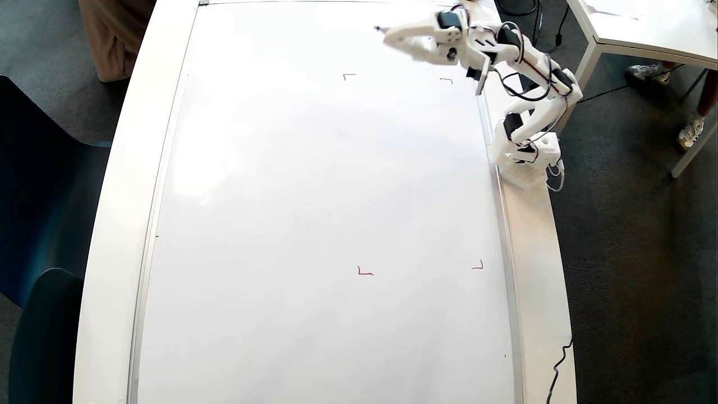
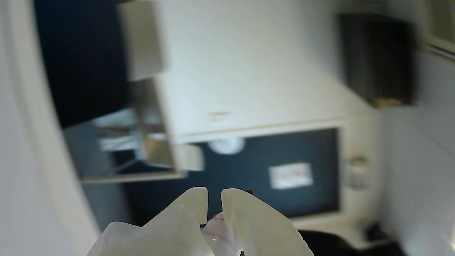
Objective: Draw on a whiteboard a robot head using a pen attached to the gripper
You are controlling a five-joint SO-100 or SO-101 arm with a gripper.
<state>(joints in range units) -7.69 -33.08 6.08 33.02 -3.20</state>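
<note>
The whiteboard fills the table in the overhead view, glossy white inside a thin silver frame. It carries only small red corner marks; no robot head is in view. My gripper hovers over the board's top edge, pointing left. A dark pen tip pokes out past it. The blurred wrist view looks out at the room, not the board. There my gripper is shut on the pen, a white and pink shaft wedged between the two pale fingers.
The arm's base stands on the table strip right of the board. A small white side table and a person's shoes are at the top right. Dark blue chairs stand on the left. A black cable hangs at the lower right.
</note>
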